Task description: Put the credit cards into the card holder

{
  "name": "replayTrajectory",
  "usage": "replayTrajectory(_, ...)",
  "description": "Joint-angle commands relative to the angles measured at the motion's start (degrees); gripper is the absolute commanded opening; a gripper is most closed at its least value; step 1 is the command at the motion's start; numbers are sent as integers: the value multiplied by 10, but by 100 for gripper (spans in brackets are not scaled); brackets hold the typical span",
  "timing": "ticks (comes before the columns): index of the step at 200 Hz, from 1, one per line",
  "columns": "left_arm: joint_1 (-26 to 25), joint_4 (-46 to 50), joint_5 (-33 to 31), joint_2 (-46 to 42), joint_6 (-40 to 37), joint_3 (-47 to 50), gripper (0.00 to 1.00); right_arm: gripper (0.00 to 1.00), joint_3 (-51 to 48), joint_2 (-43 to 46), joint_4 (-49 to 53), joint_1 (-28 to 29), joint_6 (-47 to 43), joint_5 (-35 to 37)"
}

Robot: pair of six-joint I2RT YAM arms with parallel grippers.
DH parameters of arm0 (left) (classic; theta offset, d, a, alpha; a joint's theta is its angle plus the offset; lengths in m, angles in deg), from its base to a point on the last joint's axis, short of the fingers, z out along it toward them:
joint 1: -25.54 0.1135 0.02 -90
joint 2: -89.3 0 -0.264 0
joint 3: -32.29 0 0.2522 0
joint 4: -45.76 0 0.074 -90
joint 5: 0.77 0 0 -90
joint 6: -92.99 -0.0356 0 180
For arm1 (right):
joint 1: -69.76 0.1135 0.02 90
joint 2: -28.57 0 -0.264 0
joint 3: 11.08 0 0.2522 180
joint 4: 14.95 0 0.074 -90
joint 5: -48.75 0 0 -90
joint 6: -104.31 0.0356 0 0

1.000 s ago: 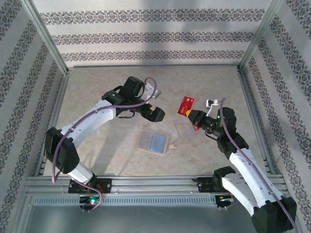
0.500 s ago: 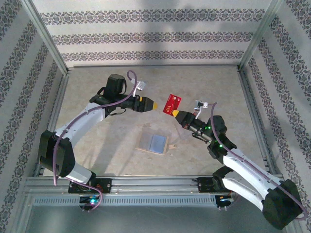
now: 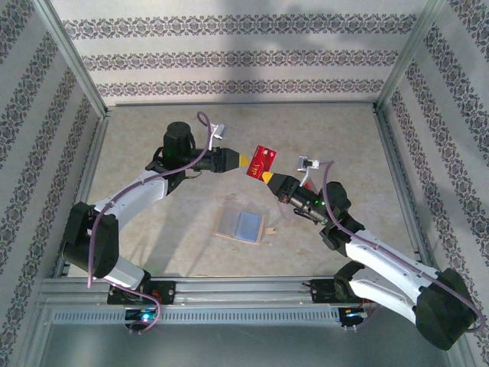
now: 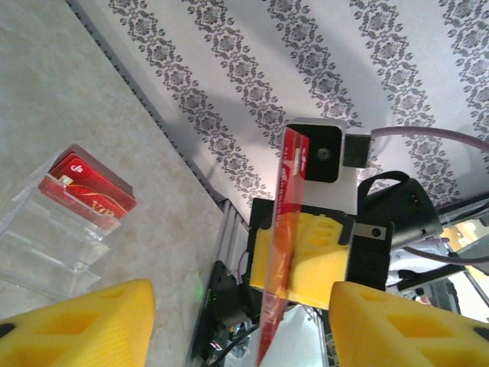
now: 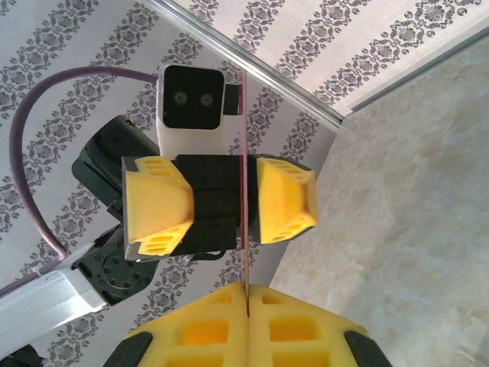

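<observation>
The red card (image 3: 263, 158) hangs mid-air, pinched tight by the right tool (image 3: 270, 177). The left tool (image 3: 244, 160) stands half open astride its nine-o'clock edge. It looks thin, stiff and slick, so grip the flat faces. The card holder (image 3: 243, 226) lies at six o'clock on the worktop (image 3: 344, 130).

Bright, even light; soft floor shadows; blurry wrist-view foregrounds.

- Beige mottled worktop (image 3: 153, 138) spreading across centre, catching soft shadows.
- Back wall (image 3: 244, 53) at 12 o'clock, carrying horizontal bands of dark damask pattern on pale paper.
- Left wall (image 3: 30, 115) at 9 o'clock and right wall (image 3: 458, 115) at 3 o'clock, showing same pattern.
- Metal posts (image 3: 72, 57) rising at the two far corners, at 11 and 1 o'clock.
- Aluminium rail (image 3: 244, 287) running along near edge at 6 o'clock.
- Slotted strip (image 3: 244, 315) lying just beside the rail, nearer camera.
</observation>
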Motion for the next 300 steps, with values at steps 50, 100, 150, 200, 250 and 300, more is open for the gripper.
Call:
replayTrajectory(50,-18,-11,15,4,-19,5,53,0,14,-21,-31,10,-12,-10)
replayTrajectory(100,-22,-2,8,9,-25,5,28,0,17,-38,-44,21,-11,-17)
replayTrajectory(150,-26,5,5,10,-30,4,2,0,26,-39,-39,24,-12,-22)
replayTrajectory(200,-26,11,6,7,-34,6,0,24,33,-5,23,5,-37,-22)
replayTrajectory(250,-31,5,8,9,-29,7,0,34,42,-13,28,-30,-30,-50)
replayTrajectory(300,-35,4,9,13,-26,7,0,35,58,-53,1,-34,-23,-75)
